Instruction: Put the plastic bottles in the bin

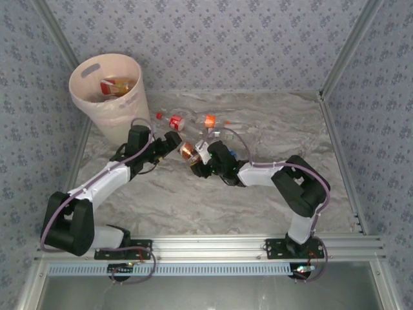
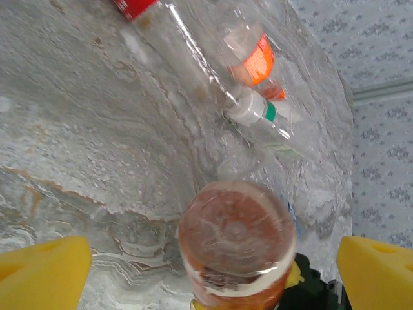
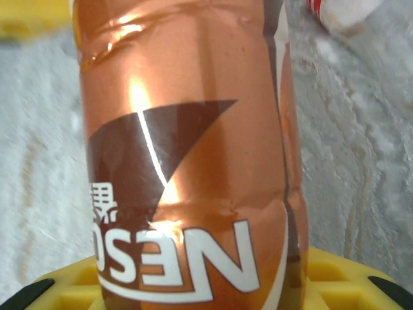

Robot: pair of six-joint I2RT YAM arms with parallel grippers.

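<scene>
Copper-labelled bottle (image 1: 188,151) is clamped in the right hand (image 1: 195,159), its base turned toward the left hand (image 1: 170,142), whose fingers (image 2: 42,274) stand wide apart, probably for a handover, since the bin (image 1: 122,106) stands at ten o'clock. More plastic bottles (image 1: 175,121) lie on the surface (image 1: 213,206) at twelve.

Copper-brown bottle (image 3: 193,161) — pale pink bin (image 1: 117,111)
</scene>
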